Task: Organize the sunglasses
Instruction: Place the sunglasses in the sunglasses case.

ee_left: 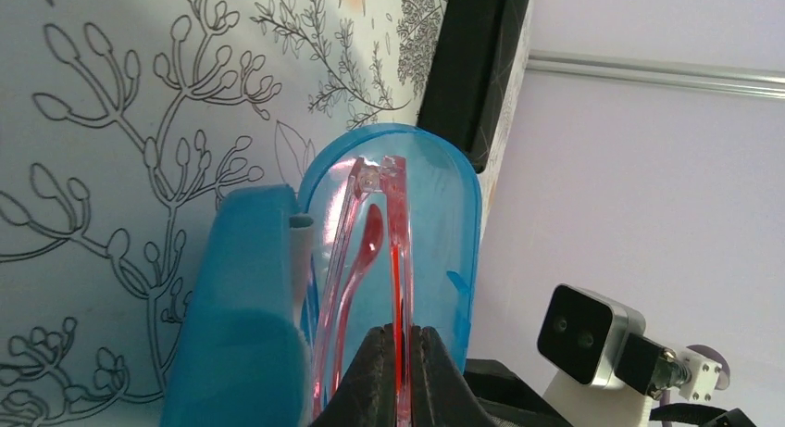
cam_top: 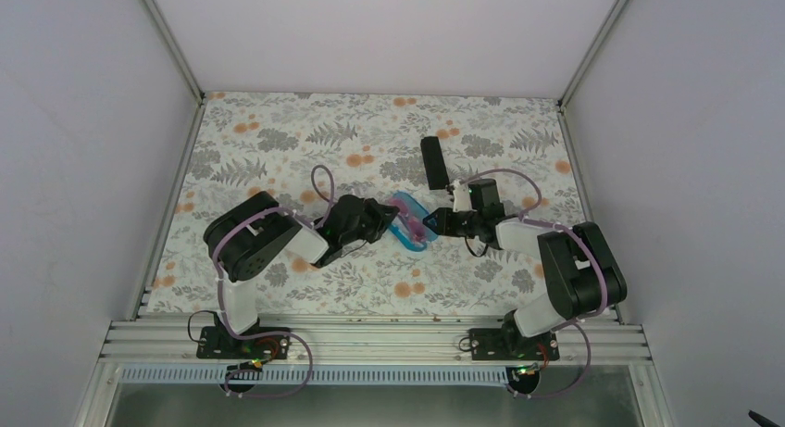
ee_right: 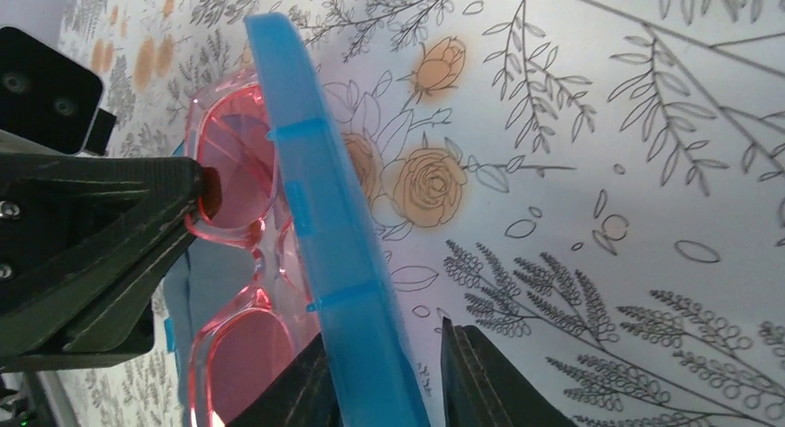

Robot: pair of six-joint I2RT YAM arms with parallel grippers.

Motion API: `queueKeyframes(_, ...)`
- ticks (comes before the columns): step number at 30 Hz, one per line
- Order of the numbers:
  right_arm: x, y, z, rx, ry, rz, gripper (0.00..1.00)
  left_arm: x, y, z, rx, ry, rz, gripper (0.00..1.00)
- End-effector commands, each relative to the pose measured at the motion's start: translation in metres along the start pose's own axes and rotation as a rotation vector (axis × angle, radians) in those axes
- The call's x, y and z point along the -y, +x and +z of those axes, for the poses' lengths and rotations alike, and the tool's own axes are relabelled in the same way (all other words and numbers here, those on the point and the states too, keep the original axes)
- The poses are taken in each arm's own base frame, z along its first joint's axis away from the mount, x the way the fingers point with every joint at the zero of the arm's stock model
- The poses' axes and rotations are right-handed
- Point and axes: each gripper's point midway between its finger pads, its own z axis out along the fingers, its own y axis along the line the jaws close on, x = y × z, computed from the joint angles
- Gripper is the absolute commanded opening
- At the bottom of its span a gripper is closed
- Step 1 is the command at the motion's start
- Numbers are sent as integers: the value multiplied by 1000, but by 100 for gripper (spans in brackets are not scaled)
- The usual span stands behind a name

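Presently: left hand (ee_left: 400,339) pressed together, pinching slim pink-red translucent plastic sunglasses (ee_left: 370,242), which lie inside the glossy blue oval case (ee_left: 444,214). Right hand (ee_right: 382,336) straddles the case rim; grip cannot be told. Sunglasses likely light, springy, slick, fragile; hold by the frame, never the lenses.

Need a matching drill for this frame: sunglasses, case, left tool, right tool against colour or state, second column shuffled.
Column one:
1. sunglasses
2. case
3. left tool
4. right tool

Column two:
a. blue, lying open
b. shut on a pink frame
c. pink lenses
d. open, astride a blue rim

Pairs: 1-c, 2-a, 3-b, 4-d
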Motion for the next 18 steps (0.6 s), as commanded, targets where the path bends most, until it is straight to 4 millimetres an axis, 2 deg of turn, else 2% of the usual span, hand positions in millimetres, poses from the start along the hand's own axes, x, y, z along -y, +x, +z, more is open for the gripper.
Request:
queueKeyframes(1, -12, 2, -2, -5, -75, -12, 25, 18, 1, -7, -15, 66, 31, 2)
queueKeyframes(9, -19, -12, -17, 107, 24, -90, 16, 30, 3, -11, -30, 76, 61, 2)
queueKeyframes(14, -24, -17, -25, 182, 117, -171, 15, 35, 5, -12, -51, 80, 78, 2)
queueKeyframes(18, -22, -20, -24, 208, 227, -221, 15, 37, 7, -9, -94, 72, 100, 2)
